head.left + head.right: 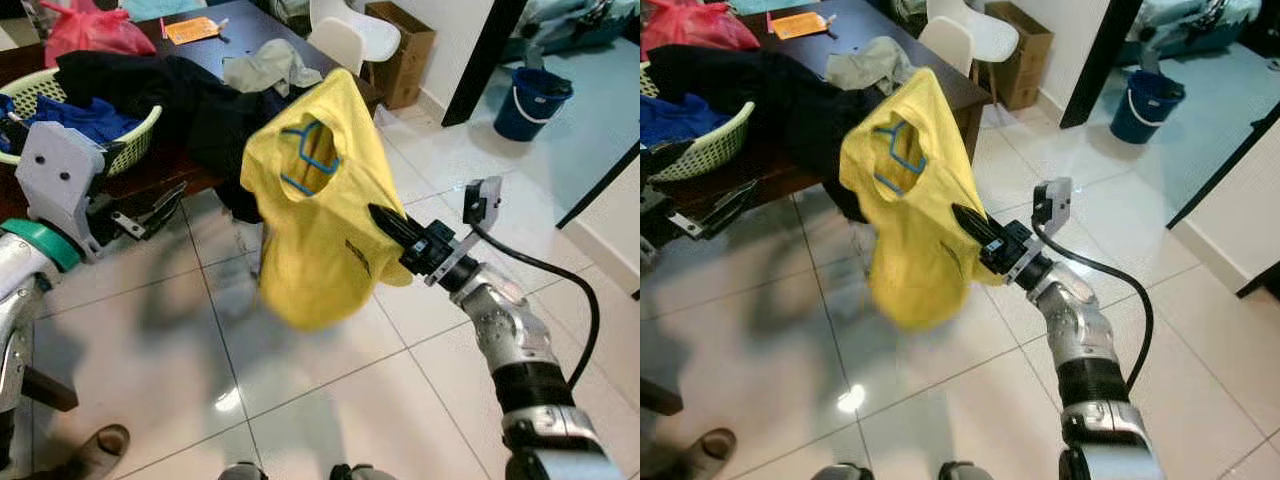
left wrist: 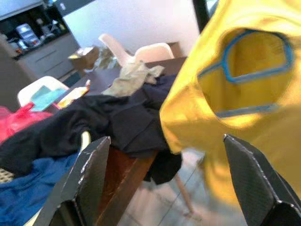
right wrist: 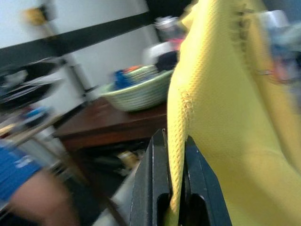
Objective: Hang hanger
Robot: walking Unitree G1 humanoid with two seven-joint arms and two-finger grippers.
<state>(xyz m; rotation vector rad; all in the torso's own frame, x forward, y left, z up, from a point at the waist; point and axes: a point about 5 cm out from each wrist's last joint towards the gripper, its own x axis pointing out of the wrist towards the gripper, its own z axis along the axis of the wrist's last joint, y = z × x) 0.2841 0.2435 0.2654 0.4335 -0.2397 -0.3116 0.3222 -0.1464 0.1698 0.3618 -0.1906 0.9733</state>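
Laundry basket point(image 1: 130, 140), blue bucket point(image 1: 532, 102)

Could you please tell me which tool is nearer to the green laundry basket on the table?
Left. The left tool hangs open beside the table edge just below the laundry basket. The right tool is farther off over the floor, shut on the yellow shirt.

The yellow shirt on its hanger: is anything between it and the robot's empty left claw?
Nothing visible does. The yellow shirt hangs pinched in the right gripper over open tiled floor. The left gripper, fingers open, faces it across a free gap beside the table.
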